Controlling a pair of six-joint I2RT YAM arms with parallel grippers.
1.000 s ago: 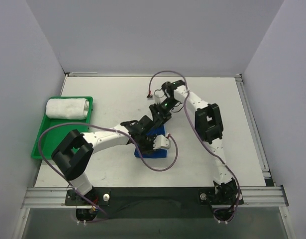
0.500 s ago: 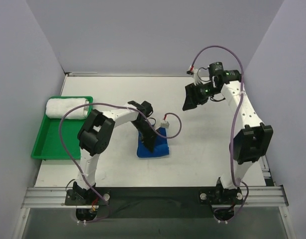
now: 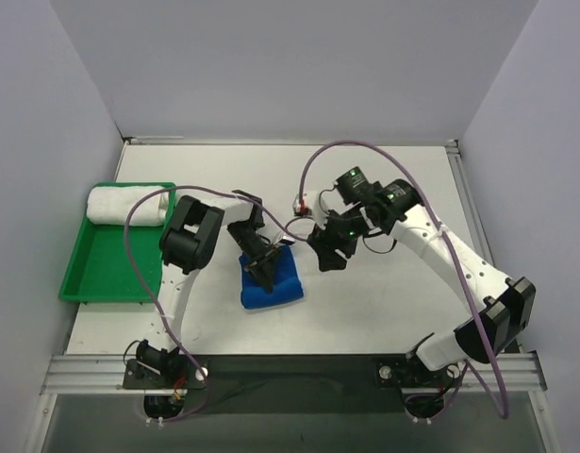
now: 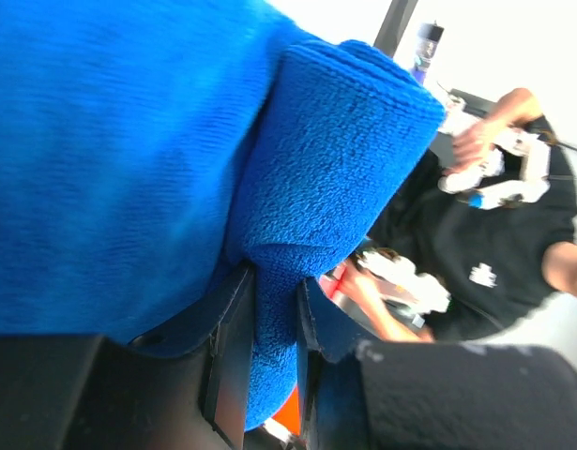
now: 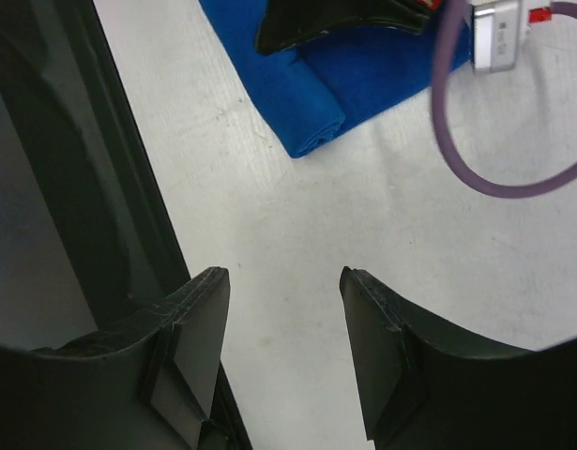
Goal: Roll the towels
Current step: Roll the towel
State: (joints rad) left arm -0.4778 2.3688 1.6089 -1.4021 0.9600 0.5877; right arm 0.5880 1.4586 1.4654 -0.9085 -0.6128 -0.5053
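Note:
The royal blue towel lies partly rolled on the white table near the middle. My left gripper sits on its left part, shut on a thick fold of the blue towel; the cloth is pinched between the two fingers. My right gripper hovers just right of the towel, open, with bare table between its fingertips. In the right wrist view the right gripper faces the blue towel's rolled end. The white towel lies rolled in the green tray.
The green tray stands at the left table edge. A purple cable with a small white connector loops over the table beside the blue towel. Grey walls close in on the left, back and right.
The right arm swung up and away to the back right, then came back down beside the blue towel. The left arm changed posture, and the towel shifted slightly left in its grip.

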